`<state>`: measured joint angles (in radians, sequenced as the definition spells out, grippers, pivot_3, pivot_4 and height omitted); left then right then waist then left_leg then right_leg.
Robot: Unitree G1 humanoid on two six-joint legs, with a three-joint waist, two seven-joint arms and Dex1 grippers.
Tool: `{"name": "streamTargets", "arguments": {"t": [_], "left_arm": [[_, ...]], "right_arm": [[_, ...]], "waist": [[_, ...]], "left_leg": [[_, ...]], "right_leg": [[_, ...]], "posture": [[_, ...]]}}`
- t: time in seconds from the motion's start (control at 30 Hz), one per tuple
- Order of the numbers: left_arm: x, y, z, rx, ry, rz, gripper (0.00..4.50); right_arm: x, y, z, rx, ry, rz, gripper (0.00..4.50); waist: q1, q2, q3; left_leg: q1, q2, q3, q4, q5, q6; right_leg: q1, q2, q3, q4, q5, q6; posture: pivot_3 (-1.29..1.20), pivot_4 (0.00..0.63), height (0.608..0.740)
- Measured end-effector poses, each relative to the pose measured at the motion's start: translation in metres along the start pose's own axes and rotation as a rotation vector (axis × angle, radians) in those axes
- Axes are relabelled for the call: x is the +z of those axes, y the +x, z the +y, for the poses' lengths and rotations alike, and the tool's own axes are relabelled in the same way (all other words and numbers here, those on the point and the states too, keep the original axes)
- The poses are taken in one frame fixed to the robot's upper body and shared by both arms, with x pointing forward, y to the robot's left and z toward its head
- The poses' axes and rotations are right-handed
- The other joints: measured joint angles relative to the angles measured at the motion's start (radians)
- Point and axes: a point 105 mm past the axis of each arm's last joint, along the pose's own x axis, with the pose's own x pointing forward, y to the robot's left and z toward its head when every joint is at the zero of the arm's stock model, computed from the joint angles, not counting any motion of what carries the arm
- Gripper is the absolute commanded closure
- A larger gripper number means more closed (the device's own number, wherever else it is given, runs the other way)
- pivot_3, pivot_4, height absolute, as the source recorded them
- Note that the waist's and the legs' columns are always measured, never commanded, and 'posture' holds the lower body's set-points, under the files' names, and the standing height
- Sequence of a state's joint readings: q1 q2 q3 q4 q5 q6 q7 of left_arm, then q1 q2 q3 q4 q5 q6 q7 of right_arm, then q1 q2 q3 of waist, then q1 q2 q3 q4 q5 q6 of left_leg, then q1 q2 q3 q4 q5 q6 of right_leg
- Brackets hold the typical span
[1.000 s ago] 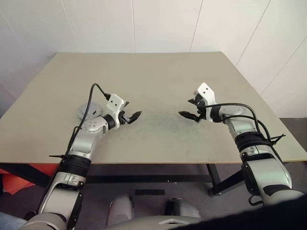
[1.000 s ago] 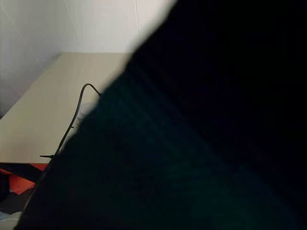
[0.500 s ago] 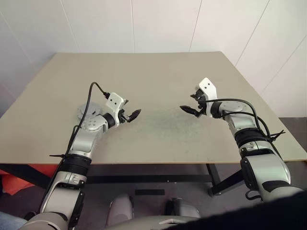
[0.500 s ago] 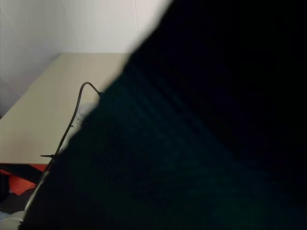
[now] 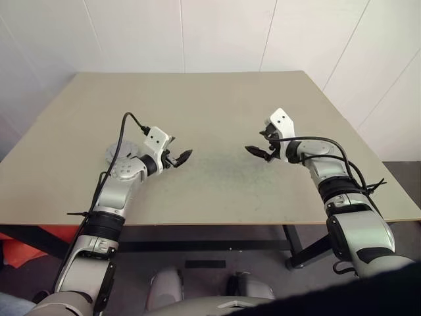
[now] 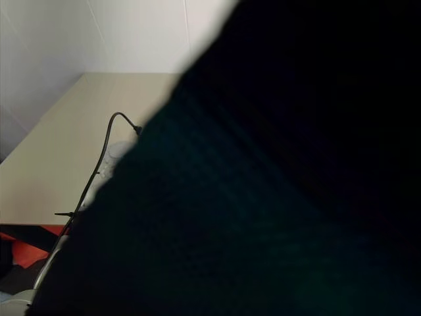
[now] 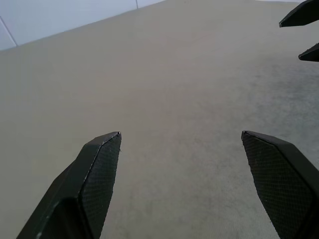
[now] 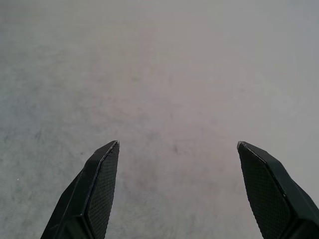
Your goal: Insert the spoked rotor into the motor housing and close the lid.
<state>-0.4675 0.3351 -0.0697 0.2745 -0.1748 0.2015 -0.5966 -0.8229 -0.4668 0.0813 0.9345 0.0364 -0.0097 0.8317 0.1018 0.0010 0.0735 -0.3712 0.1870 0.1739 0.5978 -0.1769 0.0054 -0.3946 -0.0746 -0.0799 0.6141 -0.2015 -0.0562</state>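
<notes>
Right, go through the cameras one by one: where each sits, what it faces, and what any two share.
Left eye view: on the head, looking down over the table; shows both arms, left gripper, right gripper, and a grey disc behind the left arm.
Right eye view: same head, mostly blocked by something dark.
Left wrist view: along its open fingers across the tabletop.
Right wrist view: along its open fingers at bare tabletop.
Shared: the left wrist view also catches the right gripper's tips.

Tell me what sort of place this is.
Probably a plain test room or lab: one bare beige table against white panelled walls, with a single grey metal part lying on it behind the left arm.
</notes>
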Motion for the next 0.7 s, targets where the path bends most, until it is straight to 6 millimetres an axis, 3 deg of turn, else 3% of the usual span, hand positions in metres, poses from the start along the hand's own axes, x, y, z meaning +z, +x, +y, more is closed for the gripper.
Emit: {"name": "streamTargets", "arguments": {"t": [0.7], "left_arm": [[0.0001,0.0004,-0.0008,0.011,0.009,-0.01,0.41]], "right_arm": [[0.0022,0.002,-0.0051,-0.031,-0.03,0.009,0.22]], "waist": [[-0.001,0.001,0.0]], "left_leg": [[0.0,0.0,0.0,0.0,0.0,0.0]], "right_leg": [[0.0,0.0,0.0,0.0,0.0,0.0]], "posture": [[0.0,0.0,0.74]]}}
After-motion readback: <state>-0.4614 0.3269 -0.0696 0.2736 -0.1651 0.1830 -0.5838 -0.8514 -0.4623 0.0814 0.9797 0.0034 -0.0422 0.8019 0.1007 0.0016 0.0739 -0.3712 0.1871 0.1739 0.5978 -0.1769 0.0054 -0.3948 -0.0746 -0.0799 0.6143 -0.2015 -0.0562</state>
